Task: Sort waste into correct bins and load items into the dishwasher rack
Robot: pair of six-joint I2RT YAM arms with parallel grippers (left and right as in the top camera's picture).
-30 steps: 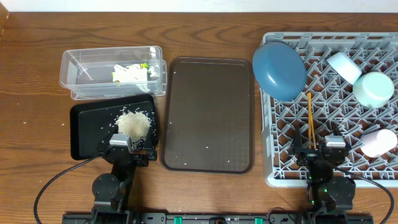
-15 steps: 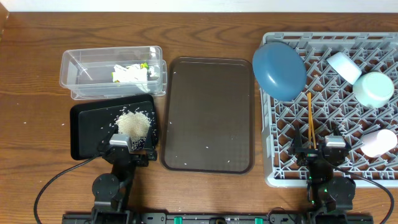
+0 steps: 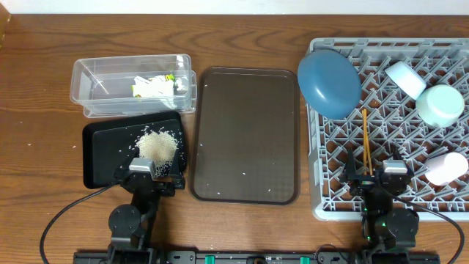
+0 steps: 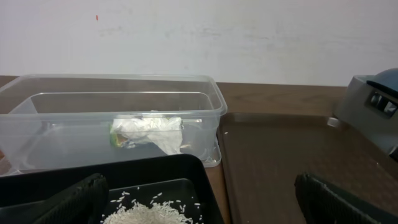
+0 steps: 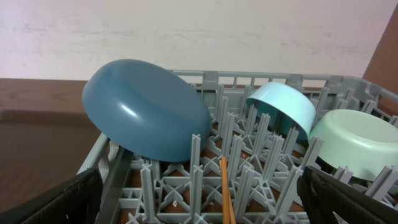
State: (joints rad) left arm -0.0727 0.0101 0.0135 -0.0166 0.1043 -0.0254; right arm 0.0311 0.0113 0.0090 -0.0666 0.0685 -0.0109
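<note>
The grey dishwasher rack [image 3: 333,198] at the right holds the dark-blue dish [image 3: 329,83], the pale-blue bowl [image 3: 405,78], the mint-green bowl [image 3: 440,105], the pink-white cup [image 3: 447,168] and the wooden chopsticks [image 3: 366,143]. The clear tub [image 3: 88,81] holds white tissue [image 3: 152,87] with a bit of yellowish wrapper [image 3: 170,76]. The rice heap [image 3: 157,145] lies in the black tray [image 3: 102,158]. My left gripper [image 3: 146,176] is open and empty at the black tray's near edge. My right gripper [image 3: 375,180] is open and empty over the rack's near edge, by the chopsticks [image 5: 225,193].
A large brown serving tray [image 3: 245,132] with a few rice grains lies between the bins and the rack. A few stray grains lie on the wooden table [image 3: 37,110] at the left. A wall runs along the back.
</note>
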